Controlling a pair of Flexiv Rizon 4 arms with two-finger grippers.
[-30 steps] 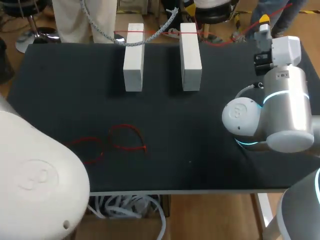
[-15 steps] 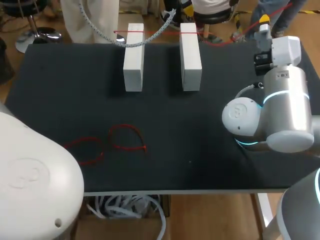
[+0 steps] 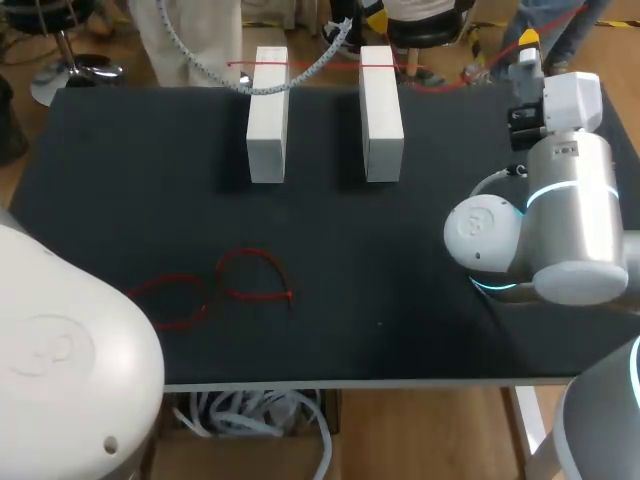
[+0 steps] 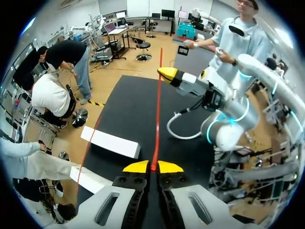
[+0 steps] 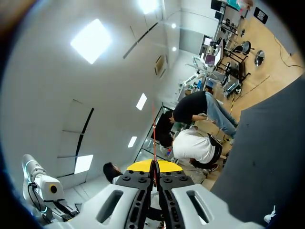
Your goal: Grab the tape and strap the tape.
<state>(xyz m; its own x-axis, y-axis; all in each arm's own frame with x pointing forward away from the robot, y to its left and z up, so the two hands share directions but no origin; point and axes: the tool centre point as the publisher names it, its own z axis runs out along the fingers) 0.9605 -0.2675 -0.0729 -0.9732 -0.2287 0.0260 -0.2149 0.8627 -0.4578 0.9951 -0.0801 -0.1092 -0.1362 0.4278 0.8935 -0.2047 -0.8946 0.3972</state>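
Left arm (image 3: 60, 350) higher; two blocks (image 3: 267, 115) (image 3: 381, 112), two tapes (image 3: 250, 278) (image 3: 440, 84)

We see a black bench (image 3: 400, 260) carrying two long white blocks lying flat, parallel and apart. From our left pincer (image 4: 152, 167), the nearer block (image 4: 90, 179) sits just beside and below it. The farther block (image 4: 110, 142) lies ahead on that same side, also resting on the bench.

Matt black table (image 3: 120, 180), smooth white blocks (image 3: 267, 130), glossy plastic right arm (image 3: 570, 230).
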